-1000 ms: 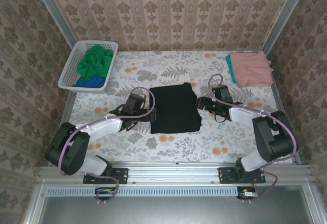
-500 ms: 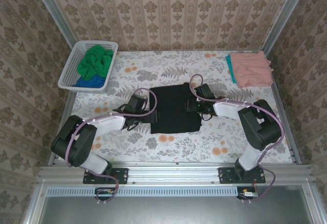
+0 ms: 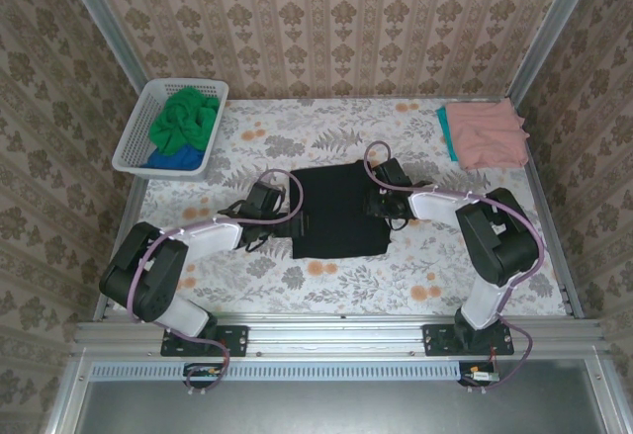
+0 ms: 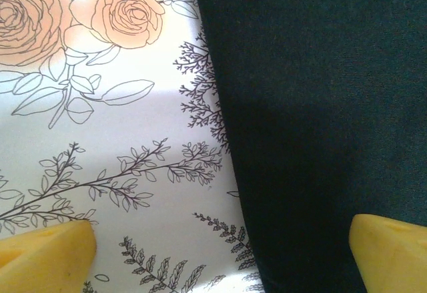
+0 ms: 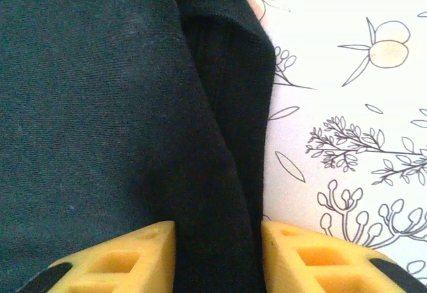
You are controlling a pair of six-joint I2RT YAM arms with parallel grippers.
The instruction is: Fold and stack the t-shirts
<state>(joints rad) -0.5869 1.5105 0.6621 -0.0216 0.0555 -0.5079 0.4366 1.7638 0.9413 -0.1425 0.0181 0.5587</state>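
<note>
A black t-shirt (image 3: 336, 212), folded to a rectangle, lies mid-table. My left gripper (image 3: 284, 218) stands open at its left edge; in the left wrist view the gripper (image 4: 220, 247) straddles that edge, one yellow fingertip (image 4: 47, 249) over the tablecloth and the other over black cloth (image 4: 320, 106). My right gripper (image 3: 380, 204) is at the shirt's right edge. Seen from the right wrist, this gripper (image 5: 218, 246) is closing on the doubled fold of black cloth (image 5: 220, 173), which fills the gap between its fingers. A green t-shirt (image 3: 186, 118) lies over a blue one (image 3: 173, 160).
The white lattice basket (image 3: 133, 143) holding the green and blue shirts stands at the back left. A salmon pink t-shirt (image 3: 487, 132) lies folded on a teal one (image 3: 446, 133) at the back right corner. The floral tablecloth (image 3: 326, 276) is bare in front of the black shirt.
My right gripper has moved left onto the black shirt's right edge and narrowed its jaws around the fold. The left gripper remained at the shirt's left edge and stayed open.
</note>
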